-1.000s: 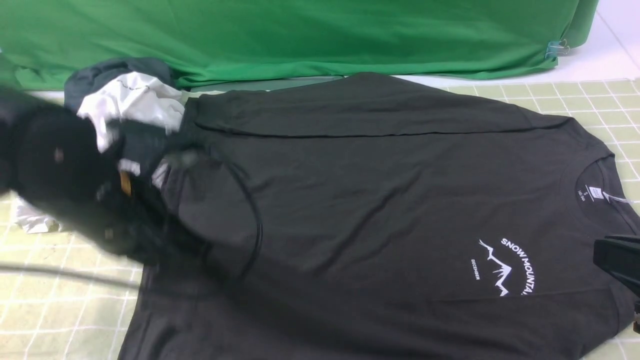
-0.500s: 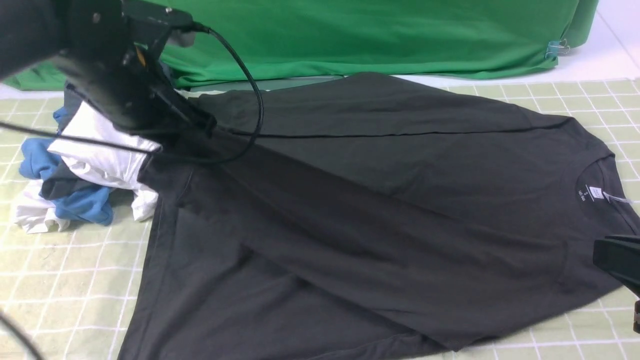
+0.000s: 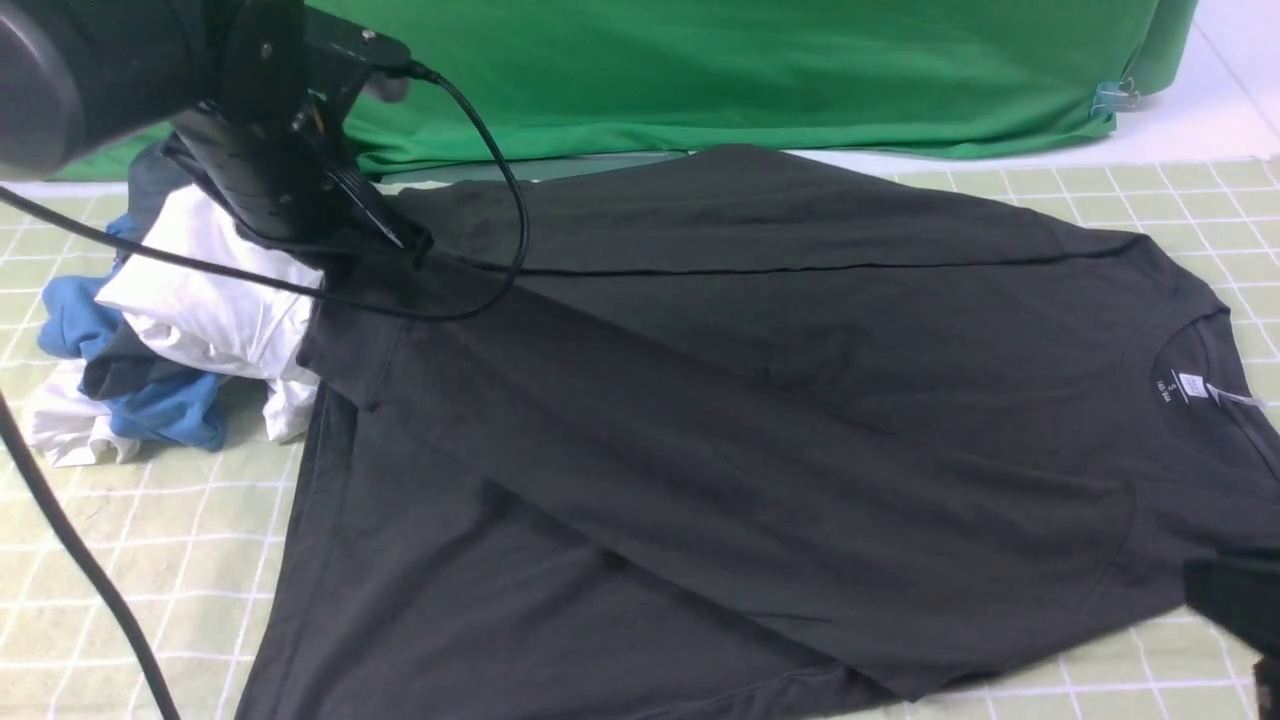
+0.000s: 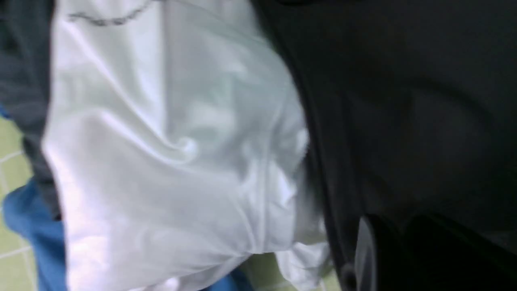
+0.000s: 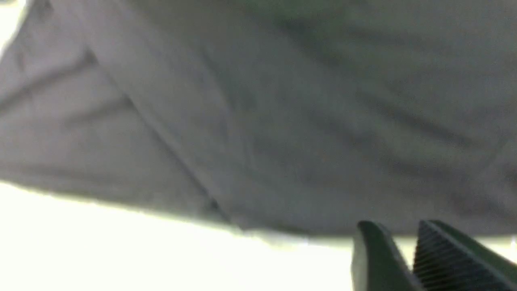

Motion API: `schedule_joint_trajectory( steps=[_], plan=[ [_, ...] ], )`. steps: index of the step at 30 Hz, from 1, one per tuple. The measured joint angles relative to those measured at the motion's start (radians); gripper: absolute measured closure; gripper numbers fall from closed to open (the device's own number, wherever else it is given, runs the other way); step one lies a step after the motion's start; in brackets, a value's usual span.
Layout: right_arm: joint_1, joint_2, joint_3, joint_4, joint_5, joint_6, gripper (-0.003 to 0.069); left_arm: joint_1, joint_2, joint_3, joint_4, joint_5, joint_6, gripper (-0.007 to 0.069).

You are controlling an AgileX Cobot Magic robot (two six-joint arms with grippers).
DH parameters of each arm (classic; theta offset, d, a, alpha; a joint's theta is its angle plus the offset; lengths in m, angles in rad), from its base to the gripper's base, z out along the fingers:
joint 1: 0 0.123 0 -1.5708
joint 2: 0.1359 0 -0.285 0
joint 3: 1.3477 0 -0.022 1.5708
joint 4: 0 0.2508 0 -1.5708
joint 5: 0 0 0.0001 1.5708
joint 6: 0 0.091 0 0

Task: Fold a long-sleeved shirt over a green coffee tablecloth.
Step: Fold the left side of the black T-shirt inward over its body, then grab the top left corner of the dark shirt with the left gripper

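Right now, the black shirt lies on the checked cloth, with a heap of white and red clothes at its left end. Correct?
No red: the heap is white, blue and dark grey, as the front view shows. The black shirt does lie on the checked cloth.

The long-sleeved shirt (image 3: 760, 400) is black (greyer and washed out in the right wrist view), with a small white neck label (image 3: 1190, 385). The tablecloth (image 3: 1100, 190) is pale yellow-green, gridded into squares by thin white lines. The fabric sheet (image 3: 700, 70) is solid bright green, its clip (image 3: 1103, 98) light blue. The heap shows a white garment (image 3: 210, 300), a blue garment (image 3: 165, 410) and a dark grey garment (image 3: 115, 375). The right end effector (image 5: 402, 232) is dark, one finger (image 5: 448, 258) finely ribbed.
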Motion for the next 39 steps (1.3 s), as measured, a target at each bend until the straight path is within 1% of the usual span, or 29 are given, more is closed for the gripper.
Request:
schedule_joint_trajectory(
  steps=[1, 3, 4, 5, 6, 7, 8, 9, 10, 11, 13, 14, 15, 16, 17, 19, 22, 24, 25, 28, 33, 39],
  plan=[
    [0.000, 0.021, -0.006, 0.000, 0.028, 0.000, 0.0437, 0.000, 0.000, -0.001, 0.021, 0.000, -0.027, 0.0429],
    [0.000, 0.087, -0.023, 0.000, 0.089, -0.024, 0.0323, 0.000, 0.000, -0.005, 0.071, 0.007, -0.108, 0.0314],
    [0.000, 0.112, -0.031, 0.000, 0.105, -0.041, 0.0281, 0.000, 0.000, -0.006, 0.079, 0.014, -0.126, 0.0281],
    [0.000, 0.119, -0.033, 0.000, 0.113, -0.051, 0.0260, 0.000, 0.000, -0.006, 0.080, 0.016, -0.131, 0.0272],
    [0.000, 0.169, -0.044, 0.001, 0.131, -0.086, 0.0195, 0.000, 0.000, -0.006, 0.078, 0.035, -0.146, 0.0220],
    [0.000, 0.192, -0.047, 0.002, 0.134, -0.097, 0.0179, 0.000, 0.000, -0.006, 0.071, 0.045, -0.152, 0.0202],
    [0.000, 0.250, -0.058, 0.004, 0.136, -0.137, 0.0135, 0.000, 0.000, -0.006, 0.051, 0.068, -0.156, 0.0176],
    [0.000, 0.294, -0.065, 0.004, 0.136, -0.162, 0.0116, 0.000, 0.000, -0.006, 0.027, 0.091, -0.156, 0.0167],
    [0.003, 0.339, -0.072, 0.005, 0.133, -0.187, 0.0103, 0.000, 0.000, -0.006, -0.012, 0.125, -0.148, 0.0175],
    [0.006, 0.394, -0.079, 0.005, 0.125, -0.210, 0.0096, 0.000, -0.001, -0.006, -0.041, 0.148, -0.136, 0.0199],
    [0.013, 0.467, -0.088, 0.005, 0.115, -0.236, 0.0092, 0.000, -0.011, -0.002, -0.080, 0.176, -0.121, 0.0268],
    [0.018, 0.518, -0.090, 0.006, 0.101, -0.249, 0.0091, 0.000, -0.026, 0.015, -0.119, 0.180, -0.108, 0.0342],
    [0.018, 0.527, -0.090, 0.007, 0.098, -0.256, 0.0090, 0.000, -0.029, 0.015, -0.125, 0.180, -0.105, 0.0355],
    [0.020, 0.578, -0.091, 0.007, 0.085, -0.270, 0.0090, 0.000, -0.059, 0.050, -0.166, 0.176, -0.097, 0.0457],
    [0.020, 0.616, -0.092, 0.007, 0.066, -0.285, 0.0090, 0.000, -0.093, 0.079, -0.197, 0.162, -0.089, 0.0530],
    [0.020, 0.661, -0.092, 0.007, 0.032, -0.295, 0.0090, 0.000, -0.165, 0.154, -0.272, 0.119, -0.074, 0.0589],
    [0.020, 0.704, -0.092, 0.007, -0.031, -0.304, 0.0090, -0.011, -0.274, 0.294, -0.355, 0.059, -0.052, 0.0615],
    [0.020, 0.714, -0.093, 0.007, -0.066, -0.318, 0.0090, -0.021, -0.322, 0.351, -0.375, 0.045, -0.050, 0.0619],
    [0.020, 0.726, -0.094, 0.007, -0.105, -0.334, 0.0090, -0.035, -0.368, 0.426, -0.389, 0.035, -0.050, 0.0622],
    [0.020, 0.751, -0.096, 0.007, -0.138, -0.346, 0.0090, -0.061, -0.427, 0.549, -0.402, 0.023, -0.053, 0.0622],
    [0.023, 0.803, -0.111, 0.026, -0.140, -0.392, 0.0090, -0.079, -0.495, 0.729, -0.403, 0.003, -0.068, 0.0622],
    [0.055, 0.838, -0.116, 0.040, -0.179, -0.401, 0.0090, -0.079, -0.547, 0.828, -0.403, -0.009, -0.087, 0.0622]
  ],
)
